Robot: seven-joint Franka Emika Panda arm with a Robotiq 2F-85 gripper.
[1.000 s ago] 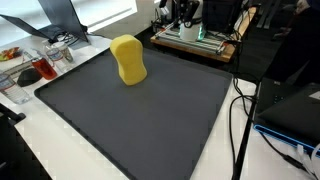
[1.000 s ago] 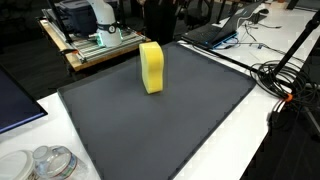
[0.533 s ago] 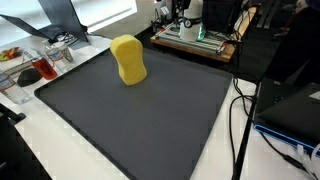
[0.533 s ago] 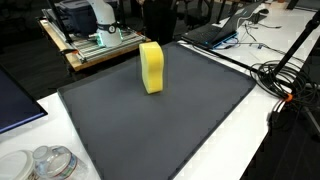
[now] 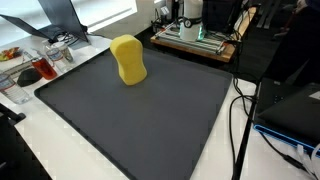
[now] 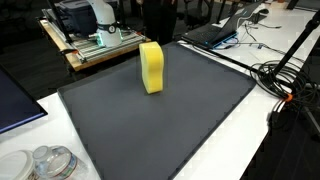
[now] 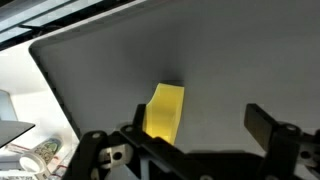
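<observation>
One yellow sponge (image 5: 128,60) stands upright on the dark grey mat (image 5: 150,115), toward the mat's far edge in both exterior views (image 6: 151,67). My gripper (image 7: 198,114) hangs above it, jaws spread wide and holding nothing (only the wrist view shows my hand at all). From up here the sponge (image 7: 165,112) sits between my fingers (image 7: 262,126), closer to one than the other, and touches neither. The mat covers most of a white table (image 6: 255,130). Clear lidded jars (image 6: 48,163) rest off one mat corner, and black cables (image 6: 285,78) trail beside the opposite edge.
</observation>
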